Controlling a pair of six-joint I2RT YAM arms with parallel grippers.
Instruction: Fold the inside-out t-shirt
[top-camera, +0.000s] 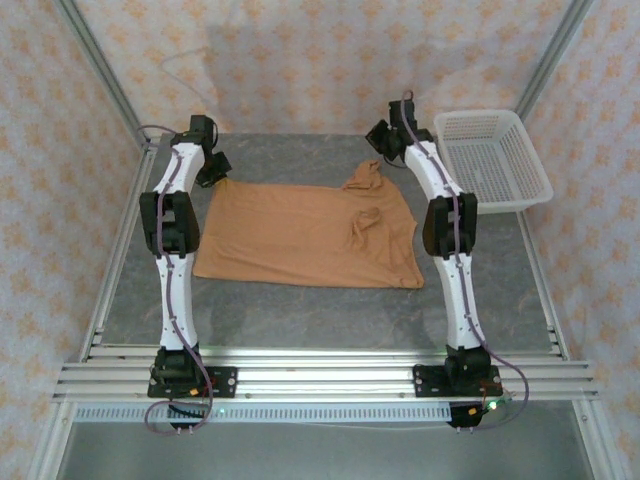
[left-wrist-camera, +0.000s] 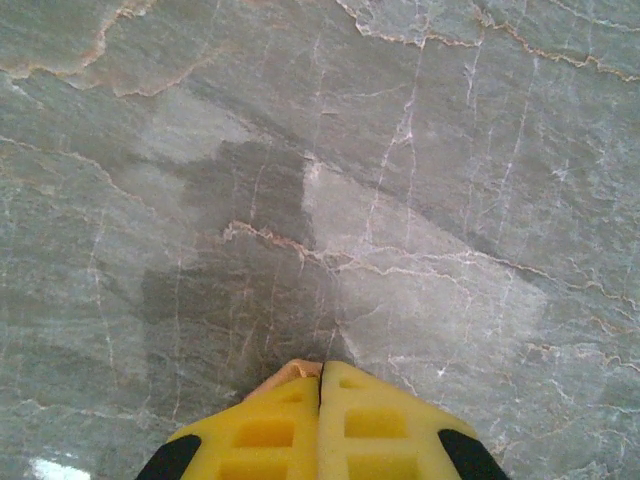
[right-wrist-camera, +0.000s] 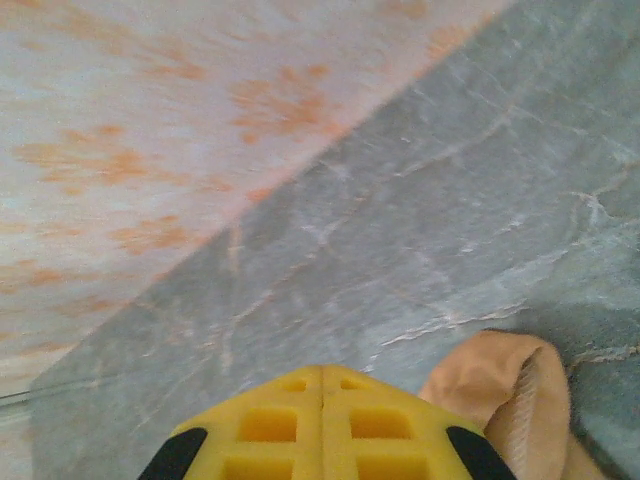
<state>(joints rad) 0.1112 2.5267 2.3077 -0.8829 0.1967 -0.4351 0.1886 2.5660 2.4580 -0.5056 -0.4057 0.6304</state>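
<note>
The tan inside-out t-shirt (top-camera: 300, 235) lies spread flat on the grey marble table (top-camera: 300, 315), between the two arms. My left gripper (top-camera: 213, 170) is down at the shirt's far left corner. In the left wrist view its yellow fingers (left-wrist-camera: 321, 365) are shut, with a sliver of tan cloth (left-wrist-camera: 285, 372) pinched at the tips. My right gripper (top-camera: 385, 147) is at the far right, where a part of the shirt (top-camera: 365, 180) rises in a peak toward it. Its fingers (right-wrist-camera: 322, 370) are shut, and a tan fold with a seam (right-wrist-camera: 500, 390) hangs just below and to their right.
A white mesh basket (top-camera: 495, 160) stands at the table's far right corner, beside the right arm. Patterned walls close in the back and sides. Aluminium rails (top-camera: 320, 375) run along the near edge. Bare marble lies in front of the shirt.
</note>
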